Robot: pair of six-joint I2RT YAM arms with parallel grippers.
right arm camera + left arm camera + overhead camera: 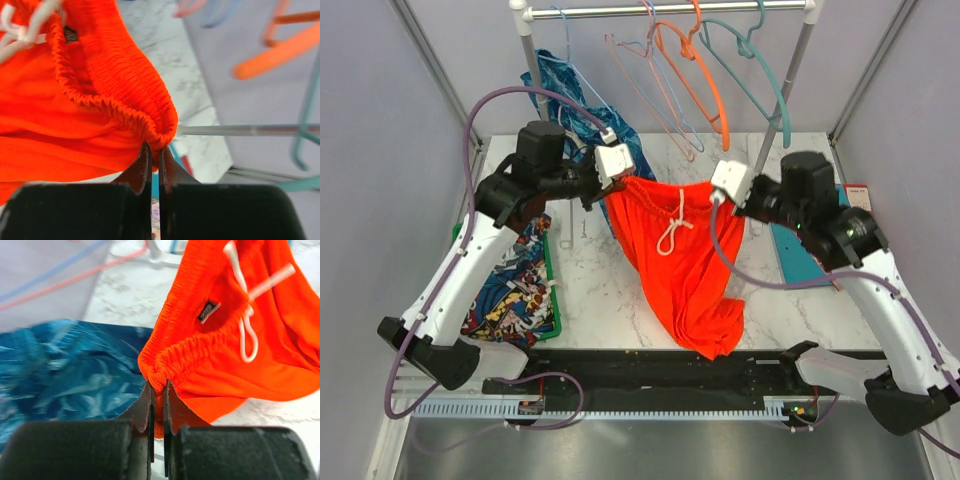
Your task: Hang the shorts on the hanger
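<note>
The shorts [680, 262] are bright orange-red, with a gathered elastic waistband, a small black label [208, 311] sewn inside it and a white drawstring [672, 226] knotted at the front. They are stretched by the waistband between the two arms over the middle of the desk [590, 272], nearer its far edge. The left pincer [157, 388] is clenched on one end fold of the waistband, and the right pincer [155, 150] is clenched on the other. The waistband runs left to right, sagging a little between the grips. The long axis runs from the far edge towards the near edge, drifting rightward, waist at the far end. The leg ends hang in the air over the desk close to its near edge. The teal hanger [786, 115] hangs by its hook on the rail [670, 11] beyond the far edge, towards the right, apart from the shorts.
</note>
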